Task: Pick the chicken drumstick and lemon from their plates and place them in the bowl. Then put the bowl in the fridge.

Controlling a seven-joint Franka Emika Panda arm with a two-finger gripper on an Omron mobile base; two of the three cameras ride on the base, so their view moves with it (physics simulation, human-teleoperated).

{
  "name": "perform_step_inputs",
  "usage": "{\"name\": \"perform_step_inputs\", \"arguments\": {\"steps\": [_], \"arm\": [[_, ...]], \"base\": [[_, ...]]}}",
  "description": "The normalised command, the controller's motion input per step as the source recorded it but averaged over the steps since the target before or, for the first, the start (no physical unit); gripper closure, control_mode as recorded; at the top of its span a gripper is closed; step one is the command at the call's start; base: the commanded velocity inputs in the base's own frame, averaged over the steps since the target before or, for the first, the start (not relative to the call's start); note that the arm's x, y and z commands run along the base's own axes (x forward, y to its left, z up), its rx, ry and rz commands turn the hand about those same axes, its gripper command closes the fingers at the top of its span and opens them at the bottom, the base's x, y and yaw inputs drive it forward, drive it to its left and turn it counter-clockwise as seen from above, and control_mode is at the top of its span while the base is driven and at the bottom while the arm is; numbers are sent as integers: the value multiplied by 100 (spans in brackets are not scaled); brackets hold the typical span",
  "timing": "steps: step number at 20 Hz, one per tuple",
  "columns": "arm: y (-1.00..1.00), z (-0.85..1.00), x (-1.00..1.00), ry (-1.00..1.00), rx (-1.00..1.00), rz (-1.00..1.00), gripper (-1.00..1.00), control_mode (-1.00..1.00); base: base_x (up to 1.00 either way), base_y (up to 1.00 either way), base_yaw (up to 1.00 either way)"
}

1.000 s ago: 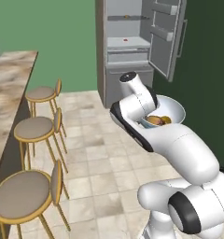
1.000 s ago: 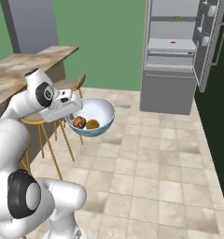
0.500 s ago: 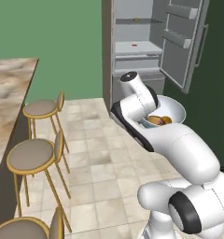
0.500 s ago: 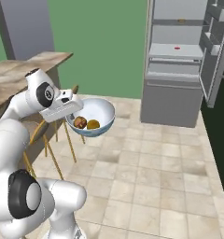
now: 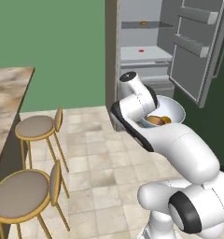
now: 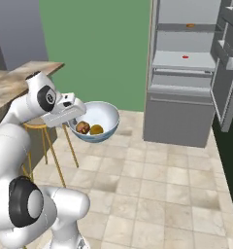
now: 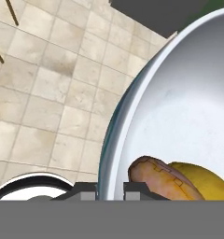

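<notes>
My gripper (image 6: 75, 115) is shut on the near rim of the white bowl (image 6: 103, 115) with the light blue outside, holding it in the air in front of the arm. Inside lie the golden-brown chicken drumstick (image 6: 82, 127) and the yellow lemon (image 6: 96, 130), side by side. The hand view looks down the bowl (image 7: 188, 102) wall, with the drumstick (image 7: 156, 179) and lemon (image 7: 202, 179) at its bottom and my gripper (image 7: 110, 189) clamped over the rim. The grey fridge (image 6: 181, 73) stands open ahead. The plates are out of view.
The fridge door (image 5: 198, 46) swings out to the right with bins on it. A small orange item (image 6: 190, 25) and a red spot (image 6: 185, 57) sit on fridge shelves. The marble counter (image 5: 4, 93) and two round stools (image 5: 37, 126) (image 5: 23, 193) stand left. Tiled floor lies between.
The whole picture has shifted: the base has moved, bringing the fridge closer and the stools nearer. The bowl stays held the same way in front of the arm.
</notes>
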Motion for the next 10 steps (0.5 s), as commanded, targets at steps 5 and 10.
{"name": "perform_step_inputs", "arguments": {"steps": [5, 10], "arm": [[0, 0, 0, 0, 0, 0, 100, 100], [0, 0, 0, 0, 0, 0, 100, 100]], "base": [[78, -35, 0], [72, -45, 0]]}}
